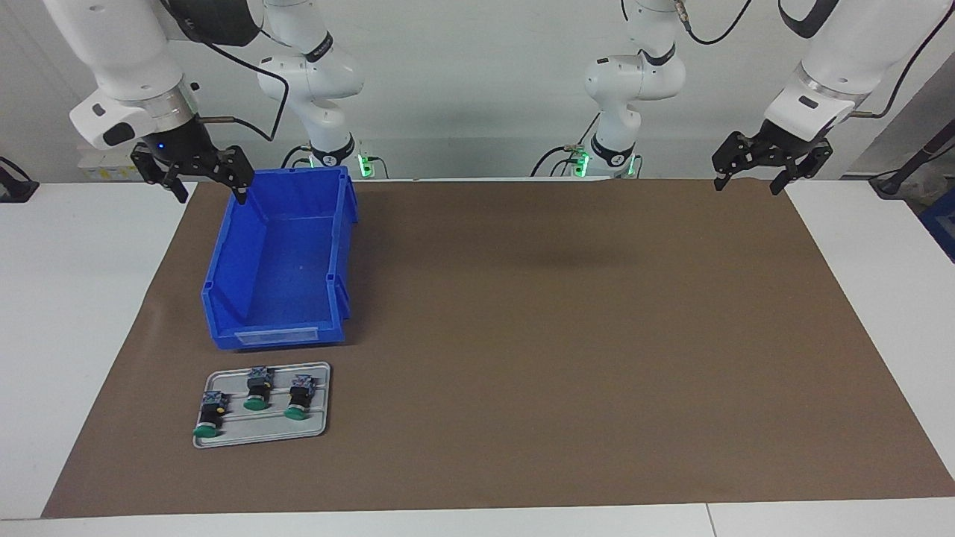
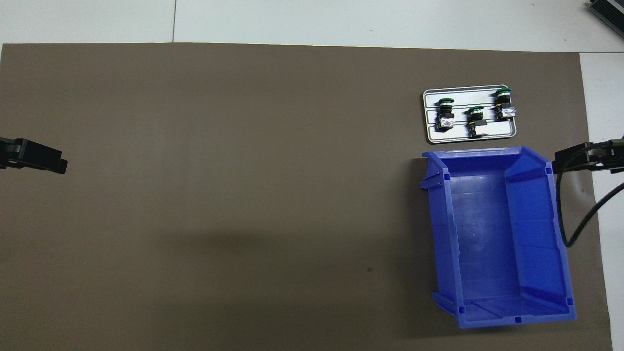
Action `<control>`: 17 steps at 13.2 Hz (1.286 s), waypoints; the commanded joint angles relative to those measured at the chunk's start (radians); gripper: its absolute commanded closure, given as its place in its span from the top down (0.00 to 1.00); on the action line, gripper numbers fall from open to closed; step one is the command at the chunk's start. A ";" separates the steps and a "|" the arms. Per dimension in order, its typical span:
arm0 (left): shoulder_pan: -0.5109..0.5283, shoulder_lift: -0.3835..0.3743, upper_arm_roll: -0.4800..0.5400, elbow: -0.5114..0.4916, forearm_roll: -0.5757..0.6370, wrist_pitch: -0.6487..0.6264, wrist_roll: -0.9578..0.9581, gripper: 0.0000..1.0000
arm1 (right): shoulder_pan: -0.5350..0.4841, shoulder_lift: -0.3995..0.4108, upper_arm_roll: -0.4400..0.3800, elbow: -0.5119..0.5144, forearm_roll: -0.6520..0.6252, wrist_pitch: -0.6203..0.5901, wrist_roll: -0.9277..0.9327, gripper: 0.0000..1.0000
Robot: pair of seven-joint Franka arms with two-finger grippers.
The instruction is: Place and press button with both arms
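Three thumb-sized buttons with green caps lie on a grey tray, farther from the robots than the blue bin. Two look alike: the buttons on either side of the middle one. The third shows a yellow spot. My right gripper hangs open in the air by the bin's corner nearest the tray. My left gripper hangs open over the mat's edge at the left arm's end. Both are empty and wait.
An empty blue bin stands on the brown mat at the right arm's end, between the robots and the tray. A black cable hangs over the bin's outer wall. White table surrounds the mat.
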 commanded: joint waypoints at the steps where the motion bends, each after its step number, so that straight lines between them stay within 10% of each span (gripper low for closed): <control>1: 0.002 -0.028 0.004 -0.035 -0.011 0.016 0.007 1.00 | -0.019 -0.022 0.013 -0.029 0.011 0.026 -0.018 0.96; 6: 0.002 -0.030 0.004 -0.035 -0.011 0.016 0.007 1.00 | -0.023 -0.012 0.014 -0.118 0.011 0.221 -0.024 0.95; 17: 0.002 -0.028 0.004 -0.035 -0.011 0.016 0.007 1.00 | -0.037 0.296 0.013 -0.155 0.060 0.678 -0.020 0.84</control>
